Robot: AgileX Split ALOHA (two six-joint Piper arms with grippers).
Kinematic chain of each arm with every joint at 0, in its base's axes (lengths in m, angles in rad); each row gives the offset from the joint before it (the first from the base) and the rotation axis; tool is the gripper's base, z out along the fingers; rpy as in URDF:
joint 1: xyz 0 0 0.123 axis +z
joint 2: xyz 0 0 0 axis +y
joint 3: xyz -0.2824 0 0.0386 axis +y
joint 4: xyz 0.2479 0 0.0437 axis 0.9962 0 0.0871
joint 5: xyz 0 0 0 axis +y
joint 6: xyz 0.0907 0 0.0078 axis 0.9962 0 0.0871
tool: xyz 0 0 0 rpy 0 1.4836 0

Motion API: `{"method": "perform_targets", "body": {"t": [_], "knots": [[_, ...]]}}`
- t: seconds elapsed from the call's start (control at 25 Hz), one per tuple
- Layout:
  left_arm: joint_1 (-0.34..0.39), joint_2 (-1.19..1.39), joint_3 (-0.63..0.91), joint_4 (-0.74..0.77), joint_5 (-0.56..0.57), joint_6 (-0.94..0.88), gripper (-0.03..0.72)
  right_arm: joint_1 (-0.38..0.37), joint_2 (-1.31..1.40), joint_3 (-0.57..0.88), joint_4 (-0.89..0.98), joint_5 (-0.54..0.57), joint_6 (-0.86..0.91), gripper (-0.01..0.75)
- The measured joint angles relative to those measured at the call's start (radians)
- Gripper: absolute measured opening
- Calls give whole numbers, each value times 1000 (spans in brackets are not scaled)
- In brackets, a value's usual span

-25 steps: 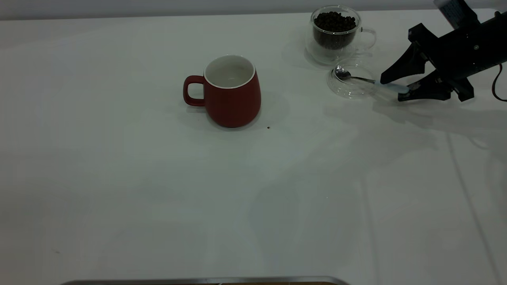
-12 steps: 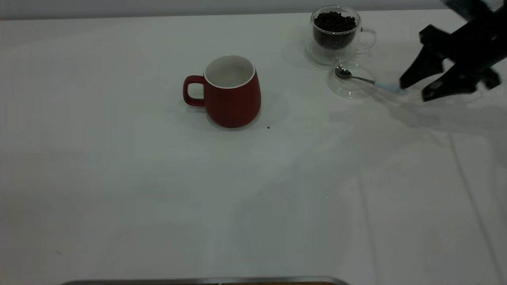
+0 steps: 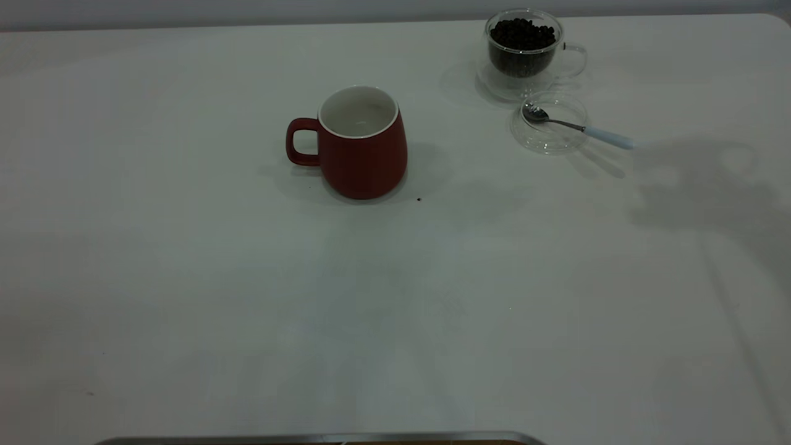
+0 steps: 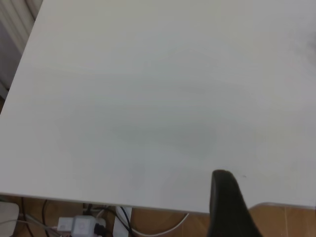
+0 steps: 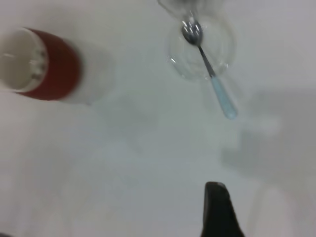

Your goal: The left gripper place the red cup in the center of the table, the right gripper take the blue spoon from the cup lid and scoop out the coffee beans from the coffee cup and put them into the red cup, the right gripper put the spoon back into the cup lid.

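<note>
Red cup (image 3: 362,145) upright mid-table (image 3: 185,278). Blue spoon (image 3: 575,127) bowl-down in cup lid (image 3: 549,133), beside coffee cup (image 3: 524,52) of coffee beans (image 3: 522,34). Gripper fingers: spread or pressed together, cannot tell.

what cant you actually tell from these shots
- Both hands: absent from the exterior view; each wrist view shows one dark finger tip at its edge, left, right, so open or shut is unknown.
- Red cup: its bottom is hidden by its own wall, so beans inside can't be confirmed.
- Dark speck beside it: too small to identify.
</note>
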Motion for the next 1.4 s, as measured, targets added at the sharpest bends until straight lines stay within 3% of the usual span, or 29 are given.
{"method": "perform_targets", "body": {"t": [0.24,0.48,0.68,0.84,1.4], "knots": [[0,0,0,0,0,1,480,1,-257,1,-13,120,27,512],[0,0,0,0,0,1,480,1,-397,5,-47,311,76,512],[0,0,0,0,0,1,480,1,-485,91,-149,318,171,512],[0,0,0,0,0,1,480,1,-632,250,-260,318,208,512],[0,0,0,0,0,0,480,1,-1502,642,-290,307,188,512]]}}
